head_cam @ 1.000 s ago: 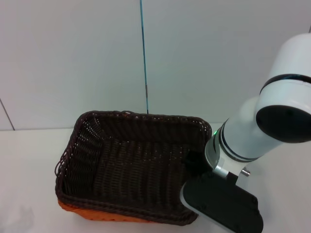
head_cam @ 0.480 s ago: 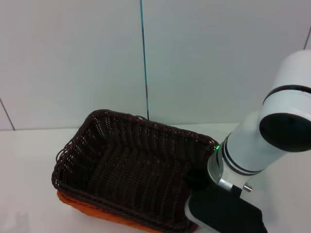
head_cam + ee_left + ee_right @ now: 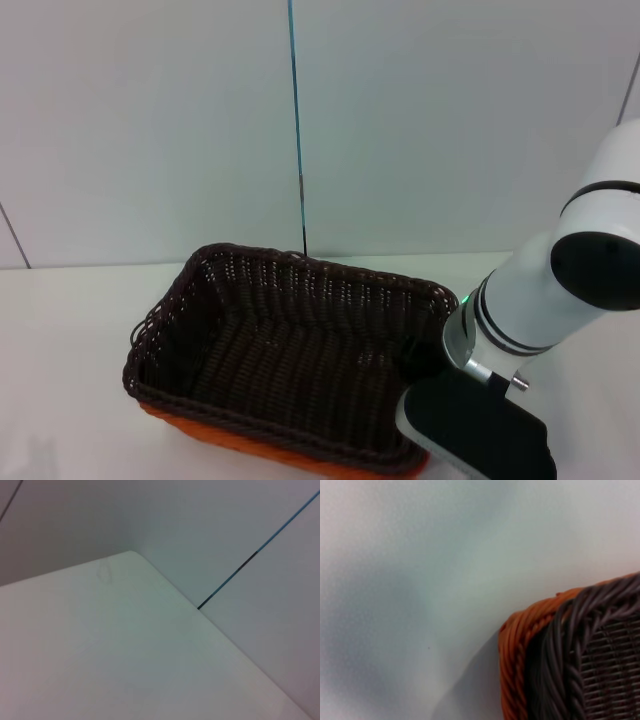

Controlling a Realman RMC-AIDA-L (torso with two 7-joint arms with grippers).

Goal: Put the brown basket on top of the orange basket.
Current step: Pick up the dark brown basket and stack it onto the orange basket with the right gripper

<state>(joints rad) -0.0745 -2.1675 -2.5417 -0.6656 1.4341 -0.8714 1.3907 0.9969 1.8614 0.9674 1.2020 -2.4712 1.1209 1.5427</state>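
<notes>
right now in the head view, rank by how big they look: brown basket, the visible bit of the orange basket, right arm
1. brown basket: largest.
2. right arm: next, though it is nearer the camera, so this is unsure.
3. orange basket: smallest, only a strip shows beneath the brown one.

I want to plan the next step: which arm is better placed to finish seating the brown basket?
Probably the right: its end effector is at the brown basket, nested in the orange basket. The left wrist view shows only table and wall.
</notes>
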